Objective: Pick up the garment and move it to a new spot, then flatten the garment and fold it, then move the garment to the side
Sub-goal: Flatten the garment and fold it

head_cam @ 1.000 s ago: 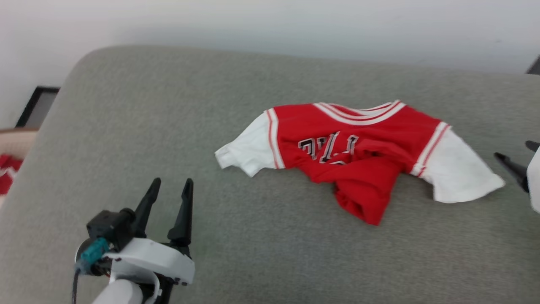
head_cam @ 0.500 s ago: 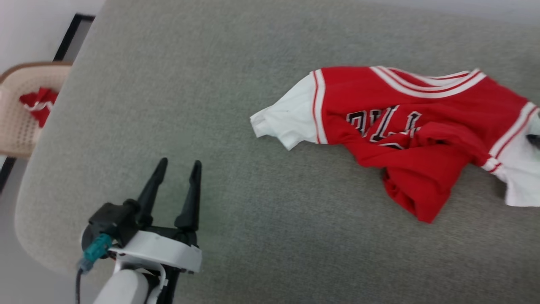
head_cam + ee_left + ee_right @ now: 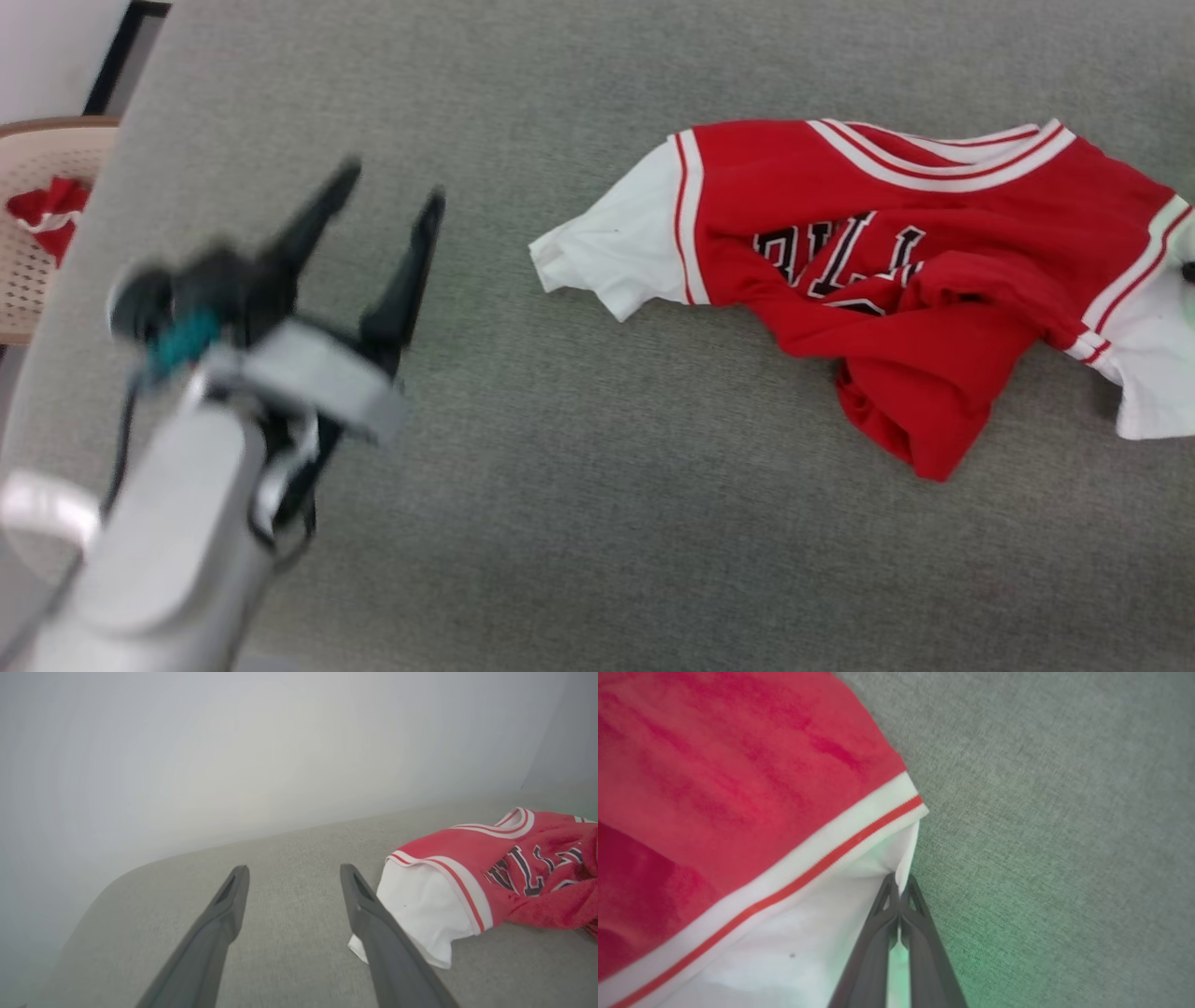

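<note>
The garment [image 3: 896, 243], a red jersey with white sleeves and dark lettering, lies crumpled on the grey padded surface [image 3: 597, 523], right of centre in the head view. My left gripper [image 3: 392, 184] hovers open and blurred to the left of its near white sleeve [image 3: 616, 257], with nothing between the fingers. In the left wrist view that sleeve [image 3: 420, 905] lies just right of the open left gripper [image 3: 293, 868]. In the right wrist view my right gripper [image 3: 900, 879] is shut on the edge of the other white sleeve [image 3: 808, 933], beside the red-striped trim band [image 3: 859, 833].
A beige woven basket [image 3: 33, 280] holding another red cloth [image 3: 47, 210] stands off the surface's left edge. A pale wall [image 3: 233, 742] rises behind the surface. Bare grey surface stretches in front of the garment and to its left.
The head camera has tilted down and shifted. My left arm has risen and moved forward toward the near sleeve. The right gripper has shut on the far white sleeve.
</note>
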You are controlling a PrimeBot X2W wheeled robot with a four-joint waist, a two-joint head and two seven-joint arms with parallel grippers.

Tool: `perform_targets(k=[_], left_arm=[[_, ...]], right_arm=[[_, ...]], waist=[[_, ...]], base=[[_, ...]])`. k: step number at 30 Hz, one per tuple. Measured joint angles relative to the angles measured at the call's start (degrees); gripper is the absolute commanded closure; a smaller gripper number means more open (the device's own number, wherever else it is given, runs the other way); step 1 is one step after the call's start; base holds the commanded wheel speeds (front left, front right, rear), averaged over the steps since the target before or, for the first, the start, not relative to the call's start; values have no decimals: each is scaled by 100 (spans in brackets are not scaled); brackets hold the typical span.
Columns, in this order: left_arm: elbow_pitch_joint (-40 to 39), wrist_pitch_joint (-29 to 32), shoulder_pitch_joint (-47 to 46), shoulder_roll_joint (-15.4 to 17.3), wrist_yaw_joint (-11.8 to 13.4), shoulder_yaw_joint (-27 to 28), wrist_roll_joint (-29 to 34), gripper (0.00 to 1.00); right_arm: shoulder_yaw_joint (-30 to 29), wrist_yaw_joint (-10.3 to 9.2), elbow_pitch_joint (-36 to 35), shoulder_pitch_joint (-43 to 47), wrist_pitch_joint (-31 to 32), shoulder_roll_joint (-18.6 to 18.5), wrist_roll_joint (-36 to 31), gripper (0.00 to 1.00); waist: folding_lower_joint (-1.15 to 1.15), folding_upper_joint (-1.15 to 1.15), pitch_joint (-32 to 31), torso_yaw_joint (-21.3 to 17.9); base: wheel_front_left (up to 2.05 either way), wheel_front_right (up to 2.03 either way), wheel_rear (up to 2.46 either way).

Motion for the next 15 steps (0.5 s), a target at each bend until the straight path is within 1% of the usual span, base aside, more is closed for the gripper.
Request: perform_targets(k=[3,4,7,8,10,15], left_arm=[[367,635,-925,165,-151,-435,-96,0],[525,932,-1232,176,-153,-641,-256,0],[860,2079,-2049,316,-172,-1656,-1083,0],[959,2369,-2301,293,-177,-1820,-1512,0],[1193,3147,-2808,255,-176,-2179,-2408,0],[1748,4191,-3705,338,-185,-2931,-3408,0]], right_arm=[[138,3,-37,-165,-37,33,9,100],[181,3,-45,-221,-47,51,11,100],[303,8,-38,-392,-85,120,55,100],[337,8,-36,-444,-99,135,62,100],[415,9,-29,-545,-118,167,83,100],[600,10,-20,-836,-149,238,140,100]], waist=[[0,0,74,-99],[0,0,102,-135],[0,0,191,-249],[0,0,227,-279],[0,0,297,-335],[0,0,470,-457]], base=[[0,0,0],[0,0,0],[0,0,0],[0,0,0],[0,0,0],[0,0,0]])
